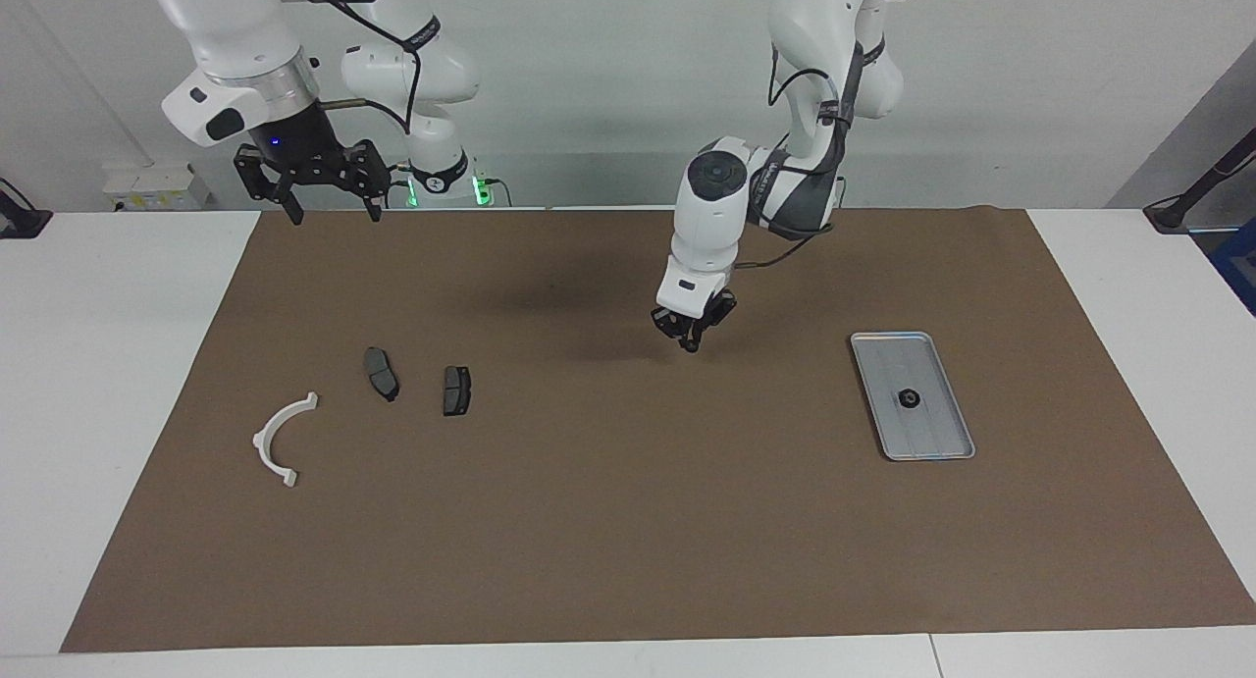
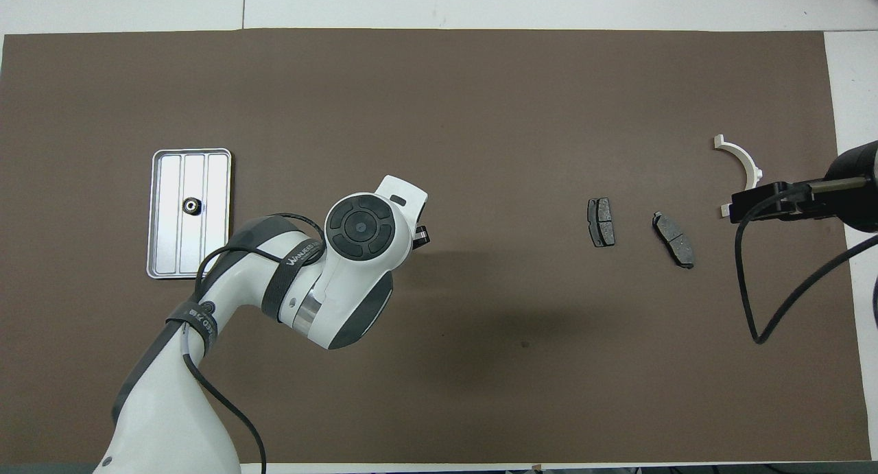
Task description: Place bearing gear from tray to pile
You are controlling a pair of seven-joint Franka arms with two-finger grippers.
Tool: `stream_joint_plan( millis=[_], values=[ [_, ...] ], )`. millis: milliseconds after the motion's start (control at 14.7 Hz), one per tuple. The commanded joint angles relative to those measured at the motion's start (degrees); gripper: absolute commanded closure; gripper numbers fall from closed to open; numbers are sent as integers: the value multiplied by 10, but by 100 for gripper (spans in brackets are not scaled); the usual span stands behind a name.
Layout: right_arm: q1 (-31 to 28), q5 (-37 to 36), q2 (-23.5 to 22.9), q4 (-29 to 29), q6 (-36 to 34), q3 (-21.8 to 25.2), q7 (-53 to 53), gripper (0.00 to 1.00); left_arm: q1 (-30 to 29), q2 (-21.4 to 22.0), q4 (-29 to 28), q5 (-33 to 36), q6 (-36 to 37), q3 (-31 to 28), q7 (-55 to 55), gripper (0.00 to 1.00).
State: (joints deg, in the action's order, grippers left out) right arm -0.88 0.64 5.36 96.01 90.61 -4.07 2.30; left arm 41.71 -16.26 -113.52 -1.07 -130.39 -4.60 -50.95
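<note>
brown mat (image 1: 628, 521) covers most of the white table (image 1: 108, 413), bare white showing at both ends

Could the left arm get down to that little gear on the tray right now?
Probably yes: the bearing gear lies uncovered on the tray, nothing stands between it and the left tool.

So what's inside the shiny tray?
One small black bearing gear sits alone in the middle of the tray. The ridged floor around it is bare; whatever is beneath the gear is hidden.
</note>
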Motion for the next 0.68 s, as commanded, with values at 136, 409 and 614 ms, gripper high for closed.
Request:
stream_joint_plan(
  millis=[136, 409, 614],
  values=[
    [5, 13, 8, 75, 79, -2, 14, 0, 9, -7, -20, 13, -36, -11, -15, 100],
    [25, 14, -2, 125, 149, -6, 54, 0, 16, -9, -32, 13, -51, -11, -21, 100],
    [34, 14, -18, 155, 203, -7, 80, 0, 17, -8, -37, 13, -53, -11, -21, 100]
  ],
)
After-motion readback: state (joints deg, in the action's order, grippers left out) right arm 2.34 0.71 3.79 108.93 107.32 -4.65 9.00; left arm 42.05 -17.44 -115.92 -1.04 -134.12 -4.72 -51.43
